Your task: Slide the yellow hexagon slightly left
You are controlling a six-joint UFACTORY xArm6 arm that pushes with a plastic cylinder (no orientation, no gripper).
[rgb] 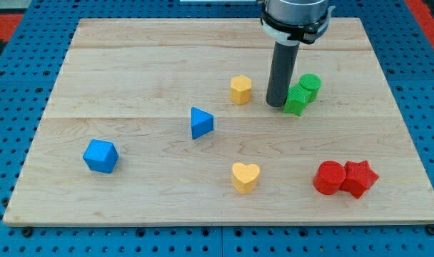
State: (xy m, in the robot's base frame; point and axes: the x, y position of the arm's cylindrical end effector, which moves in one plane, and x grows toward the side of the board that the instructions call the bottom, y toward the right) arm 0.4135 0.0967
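The yellow hexagon (240,89) sits on the wooden board (131,64), a little right of centre in the upper half. My tip (275,105) rests on the board to the right of the hexagon, with a gap between them. The tip stands right beside a green star-like block (296,101) on its right; I cannot tell if they touch.
A green cylinder (310,85) touches the green star-like block. A blue triangle (200,122) lies near centre, a blue cube at lower left, a yellow heart (245,176) at bottom centre. A red cylinder (329,178) and red star (359,178) sit together at lower right.
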